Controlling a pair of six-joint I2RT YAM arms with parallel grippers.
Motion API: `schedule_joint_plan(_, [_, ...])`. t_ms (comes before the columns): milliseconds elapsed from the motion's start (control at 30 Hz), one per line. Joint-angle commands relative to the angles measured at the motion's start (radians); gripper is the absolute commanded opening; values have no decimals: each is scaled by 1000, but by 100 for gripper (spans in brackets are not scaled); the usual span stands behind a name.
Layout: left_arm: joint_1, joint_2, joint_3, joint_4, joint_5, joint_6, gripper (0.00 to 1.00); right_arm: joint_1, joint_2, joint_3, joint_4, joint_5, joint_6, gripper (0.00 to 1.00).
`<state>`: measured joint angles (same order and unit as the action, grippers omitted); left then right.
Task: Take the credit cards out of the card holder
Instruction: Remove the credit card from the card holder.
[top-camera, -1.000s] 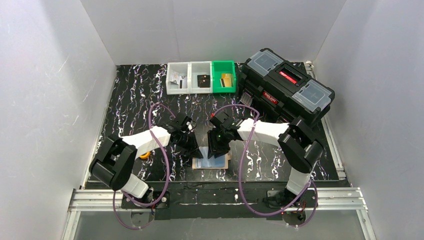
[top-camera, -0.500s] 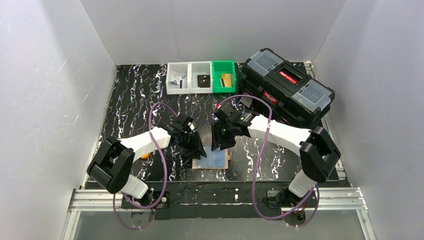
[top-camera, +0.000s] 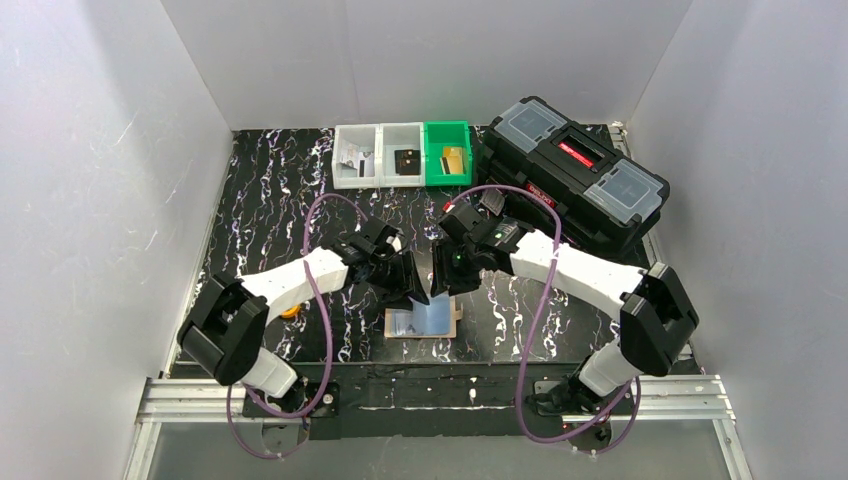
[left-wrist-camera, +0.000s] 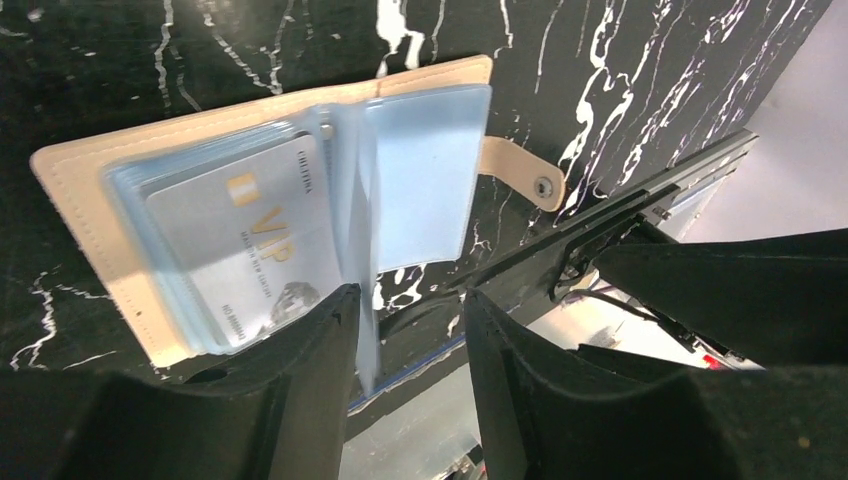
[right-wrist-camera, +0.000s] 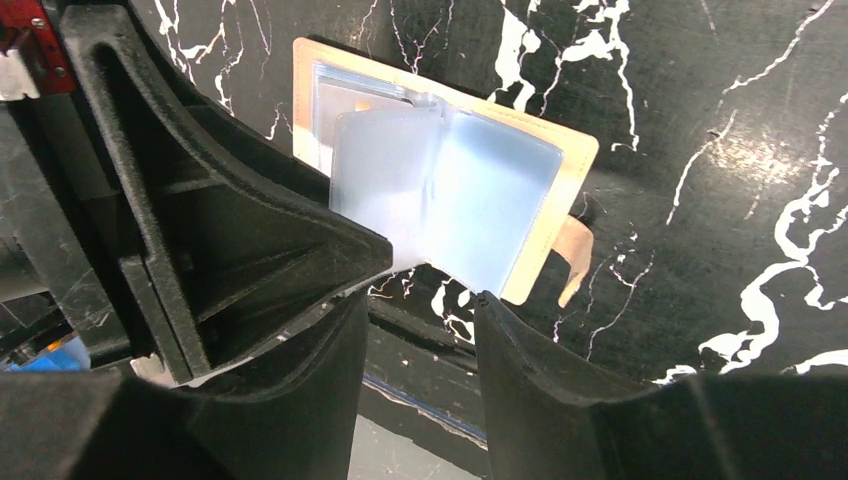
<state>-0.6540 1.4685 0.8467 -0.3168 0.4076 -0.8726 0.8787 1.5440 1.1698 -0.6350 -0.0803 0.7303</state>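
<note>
The card holder (top-camera: 393, 327) (left-wrist-camera: 70, 190) (right-wrist-camera: 562, 190) lies open and flat near the table's front edge, with its snap tab (left-wrist-camera: 521, 176) sticking out. Its pale blue clear sleeves are fanned out. One pale credit card (left-wrist-camera: 250, 240) printed "VIP" sits in a left-hand sleeve. A single sleeve page (left-wrist-camera: 368, 300) stands up, its edge against the inner face of one left finger. My left gripper (top-camera: 412, 285) (left-wrist-camera: 412, 295) hovers over the holder, open and pinching nothing. My right gripper (top-camera: 443, 280) (right-wrist-camera: 420, 300) hangs beside it, open and empty.
Two white bins and a green bin (top-camera: 403, 153) stand in a row at the back. A large black toolbox (top-camera: 575, 170) fills the back right. A small orange thing (top-camera: 290, 311) lies under the left arm. The two grippers are close together above the holder.
My left gripper has opened from shut and shifted right over the holder. My right gripper opened a little and drew back and away from the holder.
</note>
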Motion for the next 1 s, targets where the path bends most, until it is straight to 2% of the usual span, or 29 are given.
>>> schedule_joint_plan(0, [-33,33,61,-1,1,-3,42,-15,-60,-22,-17,28,11,51])
schedule_joint_plan(600, [-124,277,184,57,-7,-27,44,-43,-188,-147,-17,60,51,51])
schedule_joint_plan(733, [-124,256,196,38,-18,-15,44,-46,-205,-156,-16,58,55,51])
schedule_joint_plan(967, [-107,153,253,-100,-88,53,45,-50,-224,-153,4,38,60,51])
